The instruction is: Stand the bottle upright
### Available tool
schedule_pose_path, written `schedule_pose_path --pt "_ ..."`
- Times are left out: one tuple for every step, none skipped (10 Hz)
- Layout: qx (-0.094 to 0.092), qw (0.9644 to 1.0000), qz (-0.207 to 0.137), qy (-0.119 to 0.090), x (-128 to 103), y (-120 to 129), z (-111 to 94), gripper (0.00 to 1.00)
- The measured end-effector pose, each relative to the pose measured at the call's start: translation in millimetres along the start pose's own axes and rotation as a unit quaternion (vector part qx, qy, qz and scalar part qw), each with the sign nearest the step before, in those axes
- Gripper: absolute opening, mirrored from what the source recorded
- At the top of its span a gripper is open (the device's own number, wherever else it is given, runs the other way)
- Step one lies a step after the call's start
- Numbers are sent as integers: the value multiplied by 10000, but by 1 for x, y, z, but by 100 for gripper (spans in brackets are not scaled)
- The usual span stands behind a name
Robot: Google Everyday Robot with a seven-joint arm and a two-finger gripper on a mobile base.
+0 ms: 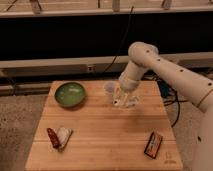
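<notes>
The bottle (131, 103) is a small clear shape with a pale label, held above the wooden table (105, 150) right of centre near the back. My gripper (121, 100) hangs from the white arm (150, 60) and reaches down at the bottle's left end, holding it clear of the table. The wrist hides part of the bottle, and its cap is not clear to see. A translucent whitish cup (109, 89) stands just left of the gripper.
A green bowl (70, 94) sits at the back left. A red and white snack packet (59, 136) lies at the front left. A brown snack bar (153, 144) lies at the front right. A dark wall with rails runs behind the table.
</notes>
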Motion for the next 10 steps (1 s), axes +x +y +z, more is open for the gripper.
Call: schedule_pose_path --pt "91 9999 -27 -53 -2 -1 -1 0" --pt "191 9998 -53 -102 -4 -3 -3 0" --pt "295 9995 -57 -126 -6 -3 -4 0" --pt "411 9991 -40 -122 -7 -2 -5 0" --pt "553 9984 30 -96 -9 1 -5 0" --pt "775 9968 202 -20 -12 7 -2 0" --pt "927 9951 336 53 -13 12 0 0" --pt "1009 9940 412 112 -15 13 1 0" --pt "1113 9923 525 168 -18 14 5 0" --pt "1183 9911 595 168 -18 12 7 0"
